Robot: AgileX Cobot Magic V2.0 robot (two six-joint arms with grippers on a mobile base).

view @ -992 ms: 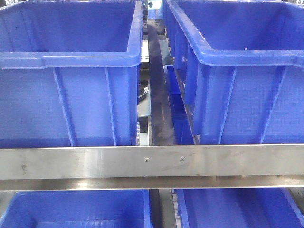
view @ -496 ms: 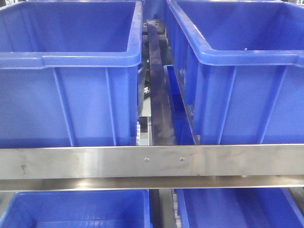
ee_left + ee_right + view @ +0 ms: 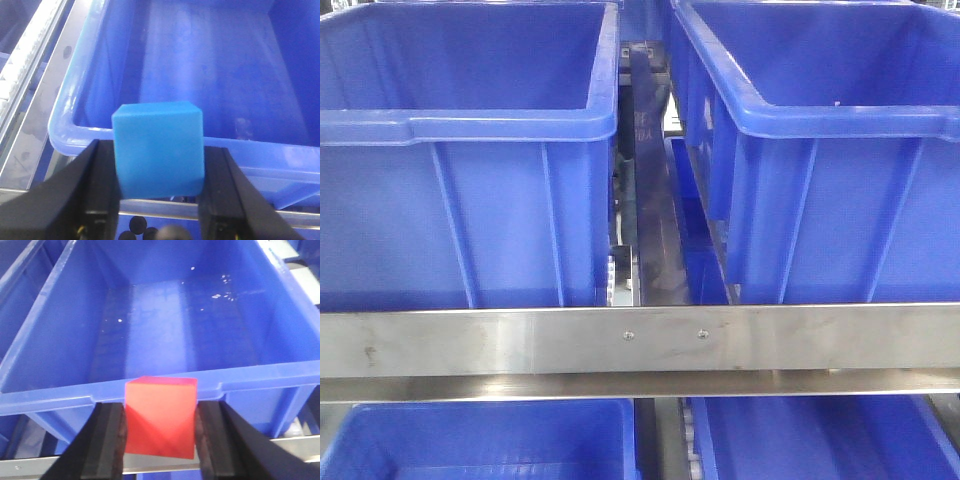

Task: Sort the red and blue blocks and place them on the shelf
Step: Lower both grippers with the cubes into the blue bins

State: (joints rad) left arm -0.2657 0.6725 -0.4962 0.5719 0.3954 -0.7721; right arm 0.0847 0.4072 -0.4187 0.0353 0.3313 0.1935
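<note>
I count two cubes, one per arm. The blue block (image 3: pixel 159 147) is pinched between the black fingers of my left gripper (image 3: pixel 160 175), and from the left wrist view it sits just in front of the near rim of one blue bin (image 3: pixel 90 135), with that bin's hollow beyond it. The red block (image 3: pixel 160 416) is pinched the same way in my right gripper (image 3: pixel 159 432), again just ahead of a bin's near rim (image 3: pixel 250 382). Each block fills the gap between its two fingers.

On the front view I see neither gripper nor cube. The shelf's front rail (image 3: pixel 520 342) runs across with two screws (image 3: pixel 628 335) near its middle. Above that rail stand two large blue bins, left (image 3: pixel 460 200) and right (image 3: pixel 840 200), with a dark divider strip (image 3: pixel 655 220) between them. Below the rail are two more bins (image 3: pixel 480 440), partly cut off.
</note>
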